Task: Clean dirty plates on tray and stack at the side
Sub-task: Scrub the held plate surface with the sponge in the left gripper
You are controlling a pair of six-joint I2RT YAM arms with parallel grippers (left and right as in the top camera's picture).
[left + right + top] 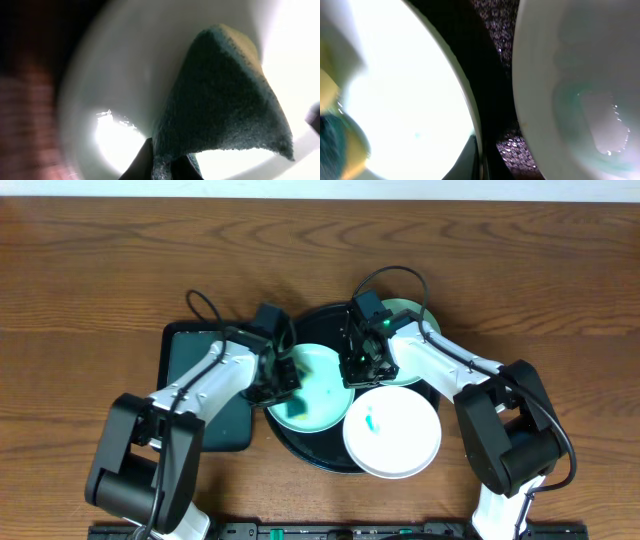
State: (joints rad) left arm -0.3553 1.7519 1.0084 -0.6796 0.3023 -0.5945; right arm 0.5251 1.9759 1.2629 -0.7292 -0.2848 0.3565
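Observation:
On the round black tray [318,452] lies a mint plate [322,370], and a teal and yellow sponge [296,412] rests on it. My left gripper [284,390] is shut on the sponge [225,95], pressed onto that plate [125,75]. My right gripper [356,370] is shut on the same plate's right rim [470,115], which runs between its fingers. A white plate [400,442] with a teal smear sits at the tray's front right. A second mint plate [412,315] lies at the back, partly hidden by the right arm, and is also seen at the right of the right wrist view.
A dark-green rectangular tray [190,350] lies left of the black tray, under the left arm. Wet black tray surface [495,60] shows between the two plates. Brown wood tabletop [100,270] surrounds everything.

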